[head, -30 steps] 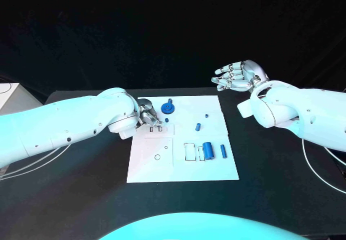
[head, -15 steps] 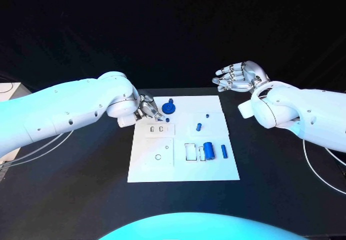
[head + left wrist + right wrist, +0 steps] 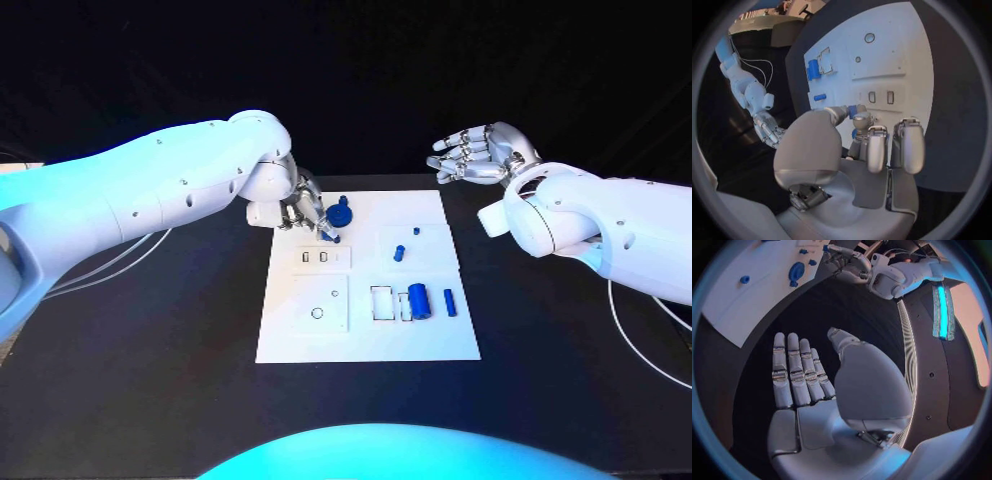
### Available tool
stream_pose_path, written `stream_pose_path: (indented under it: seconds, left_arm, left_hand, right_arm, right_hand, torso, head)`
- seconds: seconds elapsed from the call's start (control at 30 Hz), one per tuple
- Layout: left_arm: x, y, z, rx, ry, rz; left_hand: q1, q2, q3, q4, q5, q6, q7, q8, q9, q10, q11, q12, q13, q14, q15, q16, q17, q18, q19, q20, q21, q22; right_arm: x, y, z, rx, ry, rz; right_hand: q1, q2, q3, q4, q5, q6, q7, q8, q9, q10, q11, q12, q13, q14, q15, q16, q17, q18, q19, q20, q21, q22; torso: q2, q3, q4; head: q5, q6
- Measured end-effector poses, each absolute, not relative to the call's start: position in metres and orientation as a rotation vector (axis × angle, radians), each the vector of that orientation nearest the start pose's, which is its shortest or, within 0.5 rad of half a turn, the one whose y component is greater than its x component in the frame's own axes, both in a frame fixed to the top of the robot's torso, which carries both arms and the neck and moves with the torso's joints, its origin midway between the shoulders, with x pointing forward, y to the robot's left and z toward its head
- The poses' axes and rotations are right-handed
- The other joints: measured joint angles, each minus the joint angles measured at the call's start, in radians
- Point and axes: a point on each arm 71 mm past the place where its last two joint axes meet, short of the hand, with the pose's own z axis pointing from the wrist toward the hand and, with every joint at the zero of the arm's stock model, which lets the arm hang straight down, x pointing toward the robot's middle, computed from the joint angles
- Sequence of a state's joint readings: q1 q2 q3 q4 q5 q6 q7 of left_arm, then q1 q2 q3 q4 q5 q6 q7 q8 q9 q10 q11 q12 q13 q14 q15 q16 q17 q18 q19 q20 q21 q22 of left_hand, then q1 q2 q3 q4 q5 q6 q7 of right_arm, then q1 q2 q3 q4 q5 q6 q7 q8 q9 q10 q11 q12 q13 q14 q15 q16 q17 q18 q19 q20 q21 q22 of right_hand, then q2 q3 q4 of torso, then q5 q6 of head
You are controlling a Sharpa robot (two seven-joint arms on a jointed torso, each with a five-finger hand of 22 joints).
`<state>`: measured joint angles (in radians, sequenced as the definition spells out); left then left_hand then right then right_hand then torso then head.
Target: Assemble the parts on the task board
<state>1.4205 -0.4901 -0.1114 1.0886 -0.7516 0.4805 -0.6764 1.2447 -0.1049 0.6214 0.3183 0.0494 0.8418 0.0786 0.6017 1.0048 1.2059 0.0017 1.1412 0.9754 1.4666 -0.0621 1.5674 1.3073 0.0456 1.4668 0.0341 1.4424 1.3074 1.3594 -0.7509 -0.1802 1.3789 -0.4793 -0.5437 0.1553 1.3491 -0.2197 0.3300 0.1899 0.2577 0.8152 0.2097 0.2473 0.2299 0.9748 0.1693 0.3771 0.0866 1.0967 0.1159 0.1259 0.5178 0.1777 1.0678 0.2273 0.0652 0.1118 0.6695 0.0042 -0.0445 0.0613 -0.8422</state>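
The white task board lies mid-table. My left hand hangs over its far left corner, beside a round blue part. In the left wrist view its thumb and a finger pinch a small blue peg, which the head view shows at the fingertips. Whether the peg is lifted off the board I cannot tell. My right hand is raised beyond the board's far right corner, fingers spread and holding nothing.
On the board lie two small blue pieces, a blue cylinder by a white frame, a thin blue bar, and a two-slot plate. Black table surrounds the board.
My left hand has moved from left of the two-slot plate towards the far edge of the board, and its fingers are now at the small blue peg. My right hand has hardly moved.
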Motion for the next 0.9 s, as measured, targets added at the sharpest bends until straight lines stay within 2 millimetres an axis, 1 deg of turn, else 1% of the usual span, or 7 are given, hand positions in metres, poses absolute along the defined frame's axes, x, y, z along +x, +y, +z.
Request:
stream_pose_path:
  seconds: [0.07, 0.23, 0.37, 0.57, 0.73, 0.8, 0.9]
  left_arm:
    - [0.557, 0.158, -0.17, -0.202, 2.617, -0.304]
    - [0.56, 0.149, -0.17, -0.142, 2.653, -0.271]
    - [0.561, 0.145, -0.172, -0.101, 2.671, -0.243]
    - [0.561, 0.141, -0.177, -0.047, 2.687, -0.186]
    - [0.561, 0.139, -0.18, -0.019, 2.693, -0.15]
    - [0.561, 0.139, -0.182, -0.009, 2.696, -0.136]
    - [0.56, 0.139, -0.185, 0.003, 2.699, -0.119]
  left_hand:
    - [-0.004, 0.004, -0.003, -0.003, 0.0, -0.002, -0.002, 0.003, 0.001, -0.004, 0.004, 0.0, 0.001, 0.0, 0.0, 0.0, 0.0, 0.0, 0.0, 0.0, 0.0, 0.0]
    - [-0.012, 0.012, -0.008, -0.008, -0.003, -0.004, -0.003, 0.003, 0.007, -0.004, 0.004, 0.0, 0.004, 0.0, 0.0, 0.0, 0.0, 0.0, 0.0, 0.0, 0.0, 0.0]
    - [-0.015, 0.015, -0.011, -0.011, -0.003, -0.008, 0.0, 0.003, 0.013, -0.004, 0.004, 0.002, 0.01, 0.0, 0.0, 0.0, 0.0, 0.0, 0.0, 0.0, 0.0, 0.0]
    - [-0.017, 0.017, -0.021, -0.021, -0.003, -0.008, 0.0, 0.003, 0.014, -0.004, 0.004, 0.013, 0.021, 0.0, 0.0, 0.0, 0.0, 0.0, 0.0, 0.007, 0.007, 0.0]
    - [-0.022, 0.022, -0.022, -0.022, -0.003, -0.009, 0.002, 0.003, 0.016, -0.003, 0.003, 0.015, 0.025, 0.0, 0.0, 0.0, 0.001, 0.0, 0.0, 0.007, 0.007, 0.0]
    - [-0.025, 0.024, -0.022, -0.022, -0.003, -0.009, 0.002, 0.003, 0.017, 0.0, 0.0, 0.015, 0.027, 0.0, 0.0, 0.0, 0.001, 0.0, 0.0, 0.007, 0.007, 0.0]
    - [-0.033, 0.022, -0.022, -0.022, -0.003, -0.009, 0.002, 0.003, 0.021, 0.001, 0.0, 0.019, 0.028, 0.0, 0.0, 0.0, 0.001, 0.0, 0.0, 0.007, 0.007, 0.0]
  right_arm:
    - [0.529, -0.215, -0.156, 0.67, 1.493, 1.021]
    - [0.529, -0.213, -0.156, 0.669, 1.495, 1.024]
    - [0.529, -0.212, -0.156, 0.667, 1.496, 1.026]
    - [0.529, -0.21, -0.156, 0.666, 1.497, 1.029]
    - [0.529, -0.209, -0.156, 0.665, 1.497, 1.03]
    - [0.529, -0.209, -0.156, 0.665, 1.497, 1.03]
    - [0.529, -0.209, -0.156, 0.665, 1.497, 1.031]
  right_hand:
    - [0.0, 0.0, 0.0, 0.0, 0.004, 0.0, 0.0, 0.0, 0.0, 0.0, 0.0, 0.0, -0.001, 0.0, 0.0, 0.0, -0.001, 0.0, 0.0, 0.0, 0.0, -0.001]
    - [0.0, 0.0, 0.0, 0.0, 0.004, 0.0, 0.0, 0.0, -0.001, 0.0, 0.0, 0.0, -0.001, 0.0, 0.0, 0.0, -0.001, 0.0, 0.0, 0.0, 0.0, -0.002]
    - [0.0, 0.0, 0.0, 0.0, 0.009, 0.0, 0.0, 0.0, -0.001, 0.0, 0.0, 0.0, -0.003, 0.0, 0.0, 0.0, -0.001, 0.0, 0.0, 0.0, 0.0, -0.002]
    - [0.0, 0.0, 0.003, -0.003, 0.009, 0.0, 0.0, 0.0, -0.001, 0.0, 0.0, 0.0, -0.003, 0.0, 0.0, 0.0, -0.002, 0.0, 0.0, 0.0, 0.0, -0.003]
    - [0.0, 0.0, 0.003, -0.003, 0.009, 0.0, 0.0, 0.0, -0.001, 0.0, 0.0, 0.0, -0.003, 0.0, 0.0, 0.0, -0.002, 0.0, 0.0, 0.0, 0.0, -0.003]
    - [0.0, 0.0, 0.003, -0.003, 0.009, 0.0, 0.0, 0.0, -0.001, 0.0, 0.0, 0.0, -0.003, 0.0, 0.0, 0.0, -0.002, 0.0, 0.0, 0.0, 0.0, -0.003]
    - [0.0, 0.0, 0.003, -0.003, 0.009, 0.0, 0.0, 0.0, -0.001, 0.0, 0.0, 0.0, -0.003, 0.0, 0.0, 0.0, -0.002, 0.0, 0.0, 0.0, 0.0, -0.003]
  torso:
    - [0.0, -0.0001, -0.0003]
    - [0.0, 0.0002, 0.0006]
    - [0.0, 0.0001, 0.0011]
    - [0.0, 0.0, 0.0013]
    - [0.0, -0.0007, 0.0012]
    - [0.0, -0.001, 0.0012]
    - [0.0, -0.0012, 0.0012]
  head:
    - [0.001, -0.001]
    - [0.002, -0.002]
    - [0.003, -0.005]
    - [0.005, -0.006]
    - [0.007, -0.008]
    - [0.007, -0.009]
    - [0.006, -0.01]
